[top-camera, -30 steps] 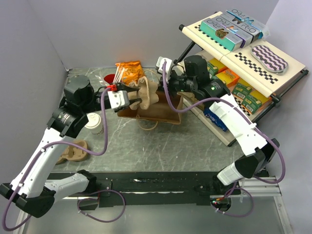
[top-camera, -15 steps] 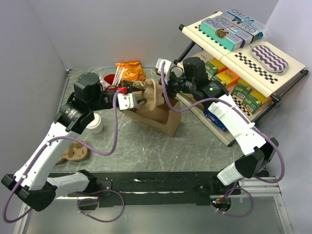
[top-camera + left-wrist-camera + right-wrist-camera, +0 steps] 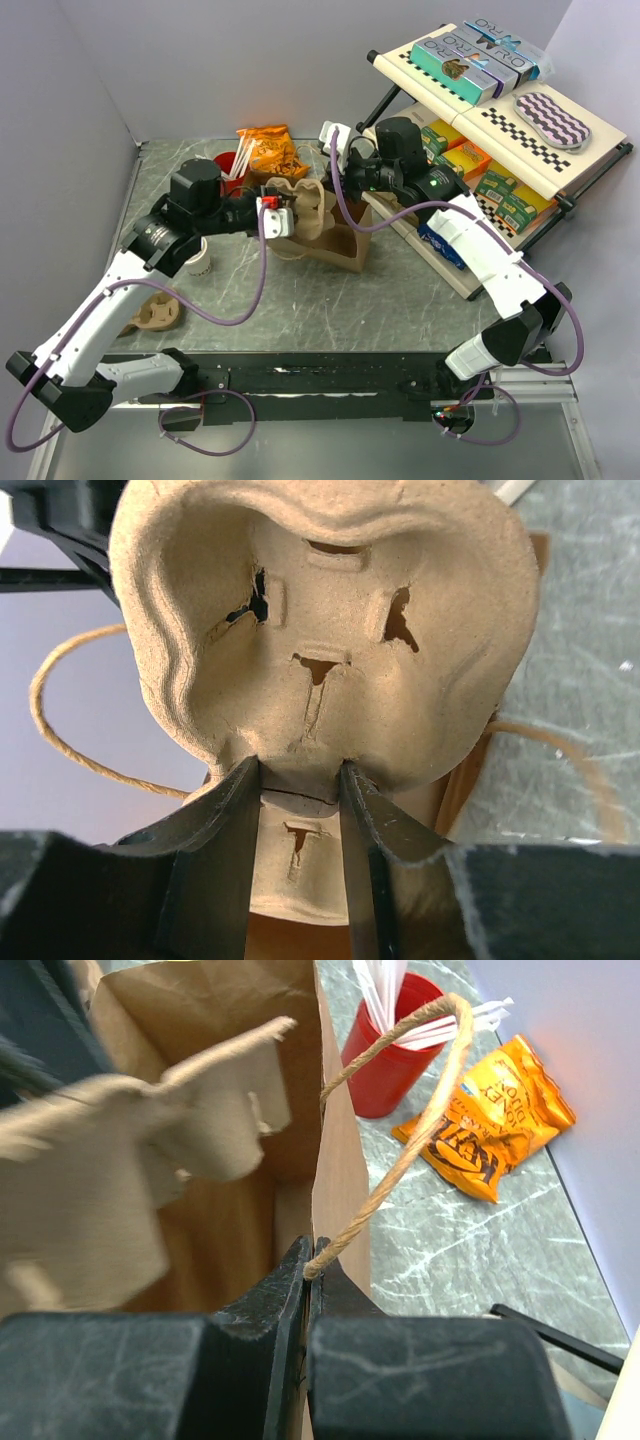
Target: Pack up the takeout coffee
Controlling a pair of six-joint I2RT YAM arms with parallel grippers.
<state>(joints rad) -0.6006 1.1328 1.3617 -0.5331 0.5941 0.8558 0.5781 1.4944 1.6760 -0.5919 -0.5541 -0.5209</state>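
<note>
The takeout coffee (image 3: 197,259), a small white lidded cup, stands on the table at the left, partly hidden under my left arm. My left gripper (image 3: 277,216) is shut on a brown pulp cup carrier tray (image 3: 303,201) and holds it at the mouth of the brown paper bag (image 3: 338,243). In the left wrist view the tray (image 3: 320,630) fills the frame, its edge pinched in my left gripper (image 3: 300,780). My right gripper (image 3: 345,182) is shut on the bag's rim (image 3: 330,1160) by the twine handle (image 3: 400,1150), also seen in the right wrist view (image 3: 308,1260).
A second pulp tray (image 3: 155,313) lies at the near left. A red cup with white sticks (image 3: 232,164) and an orange snack bag (image 3: 268,149) sit at the back. A tilted rack of boxes (image 3: 500,130) stands on the right.
My left gripper has lowered the pulp tray into the bag's mouth. The bag has shifted and stands more upright. My right gripper keeps its hold on the rim.
</note>
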